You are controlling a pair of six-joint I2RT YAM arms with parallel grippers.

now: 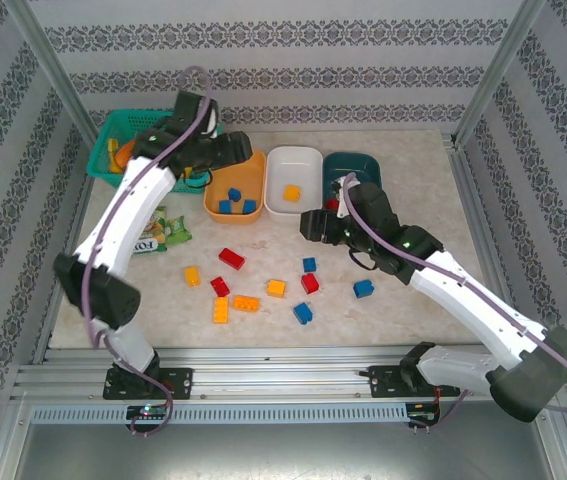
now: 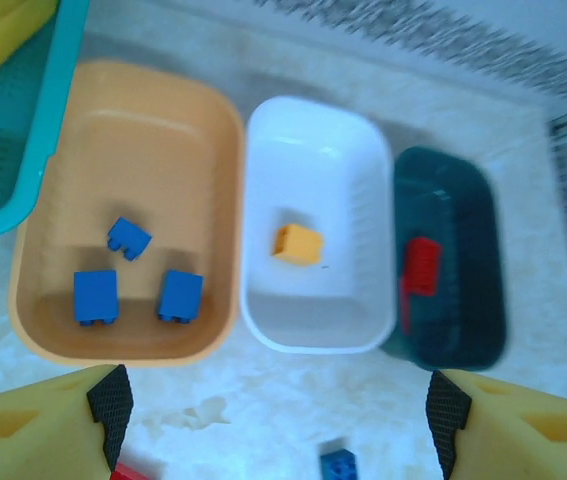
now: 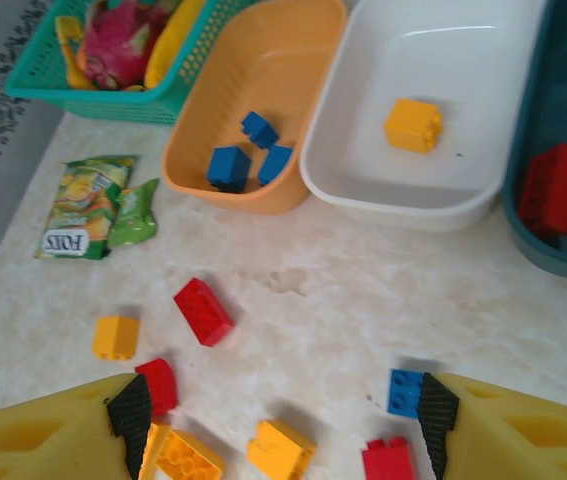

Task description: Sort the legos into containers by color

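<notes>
Left gripper point(image 2: 278, 410) hangs wide and empty above a shallow orange plastic tray point(image 2: 143, 160) holding three blue studded bricks point(image 2: 95, 297). Right gripper point(image 3: 278, 425) gapes empty over loose bricks point(image 3: 203, 312). Judged between deliveries; next move calls for a fresh pick.

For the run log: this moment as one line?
left gripper open, empty, near orange tray | right gripper open, empty, above loose legos | orange tray: three blue legos | white tray: yellow lego | teal tray: red lego
</notes>
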